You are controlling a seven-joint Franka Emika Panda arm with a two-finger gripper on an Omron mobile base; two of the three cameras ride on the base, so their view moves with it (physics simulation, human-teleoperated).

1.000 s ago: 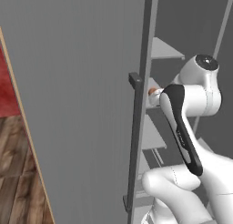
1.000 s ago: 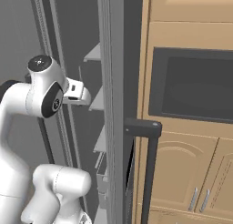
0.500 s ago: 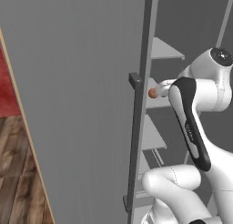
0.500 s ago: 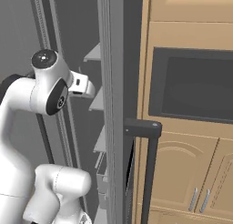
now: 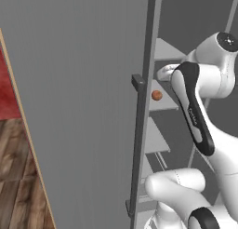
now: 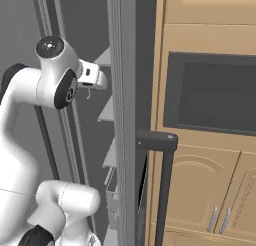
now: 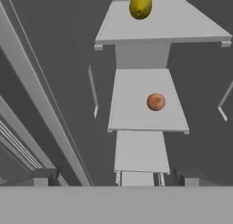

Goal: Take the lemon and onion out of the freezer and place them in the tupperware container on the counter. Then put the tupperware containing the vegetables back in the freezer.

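Observation:
The freezer point(image 5: 79, 107) stands open, its grey door swung toward me. In the hand view the yellow lemon point(image 7: 140, 4) lies on an upper shelf, and the orange-red onion point(image 7: 156, 101) rests on the shelf point(image 7: 136, 114) below it. From the left base view the onion point(image 5: 157, 95) shows just past the door's edge. My gripper point(image 7: 113, 177) is open, its fingertips point(image 7: 44, 176) wide apart with nothing between them. It hangs inside the freezer point(image 6: 122, 115), above and short of the onion. The tupperware container and the counter are out of view.
The door's dark bar handle point(image 5: 136, 144) and door edge stand close to my arm's left. Wooden cabinets point(image 6: 200, 190) with a dark built-in oven point(image 6: 212, 95) flank the freezer on the right. More light grey shelves point(image 7: 141, 152) lie below the onion's shelf.
My hand has risen and drawn back from beside the onion. The onion now lies uncovered on its shelf.

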